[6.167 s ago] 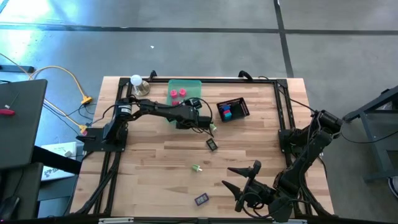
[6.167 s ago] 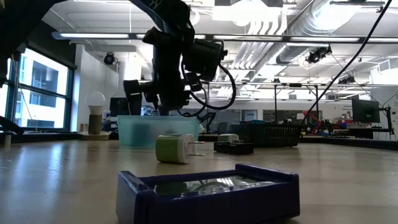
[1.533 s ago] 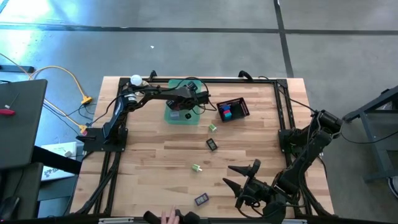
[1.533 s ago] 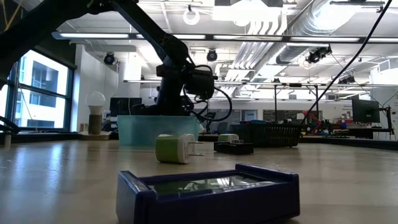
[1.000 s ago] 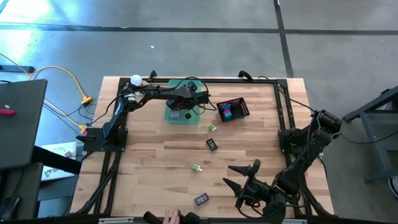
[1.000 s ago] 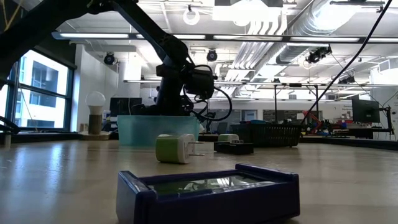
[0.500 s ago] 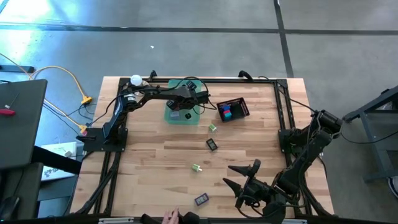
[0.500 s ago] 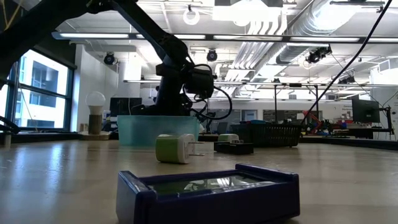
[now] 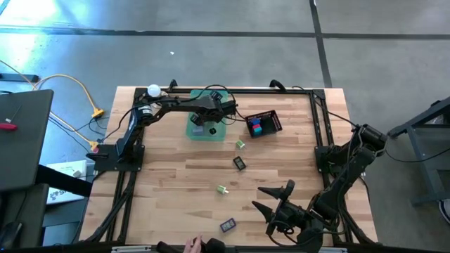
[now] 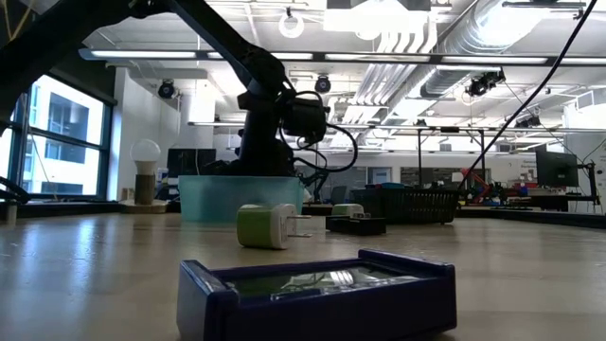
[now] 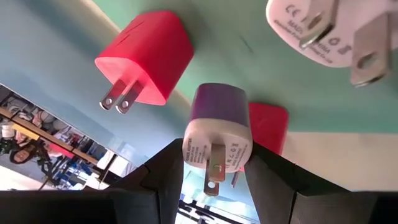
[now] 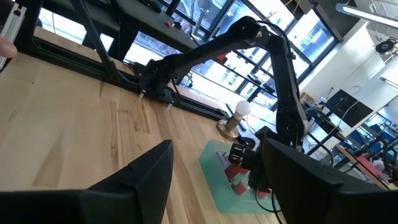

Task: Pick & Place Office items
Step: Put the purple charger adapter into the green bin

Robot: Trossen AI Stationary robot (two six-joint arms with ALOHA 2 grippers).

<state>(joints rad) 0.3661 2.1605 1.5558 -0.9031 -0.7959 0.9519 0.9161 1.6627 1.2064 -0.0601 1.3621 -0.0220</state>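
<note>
One plug carried to the tray, not yet let go.
Seconds ago the left gripper hung off the tray's near corner; now it sits over the tray, and for the last second it barely shifts, so release looks like the step due. The wrist view alone shows the jaws pinching a lavender plug just above two red plugs and a white plug; from overhead the arm hides this. The overhead view adds four loose pieces mid-table and the right gripper, jaws spread and empty, at the near edge.
</note>
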